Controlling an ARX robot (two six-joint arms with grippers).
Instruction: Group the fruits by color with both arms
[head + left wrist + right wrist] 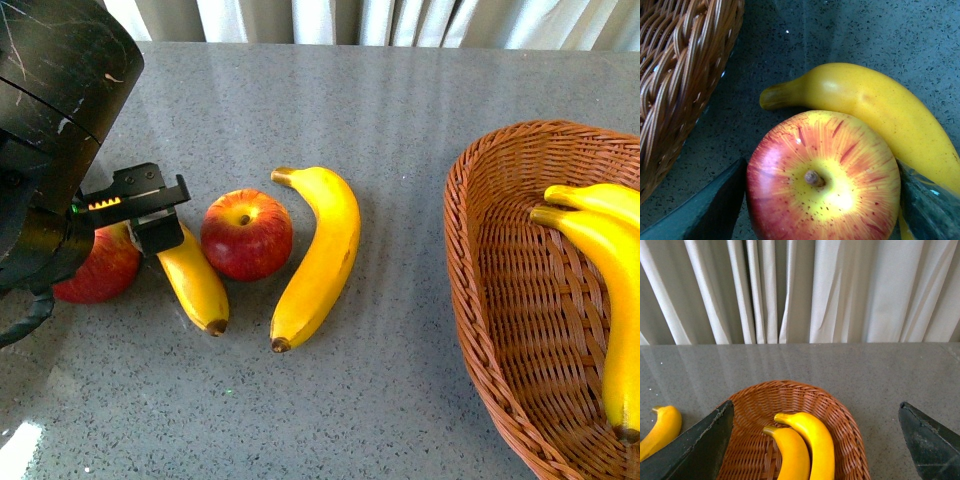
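Front view: the bulky black left arm occupies the upper left of the frame. Its flat black two-jaw left gripper sits at mid left, over a round red apple that is partly hidden behind it.

Just right of that apple lies a short curved yellow banana with a brown tip. Next come a second red apple with a yellow stem patch and a long curved yellow banana. All rest on the grey speckled tabletop.

At the right edge stands a brown woven wicker basket holding two yellow bananas.

Left wrist view: the left gripper's fingers stand apart on either side of the red apple, at or very near its skin. Whether they press on it cannot be told. A yellow banana lies just behind the apple, and another wicker basket is nearby.

Right wrist view: the right gripper hangs above the basket containing the two bananas. Its fingers are spread wide and hold nothing. White pleated curtains close the background.
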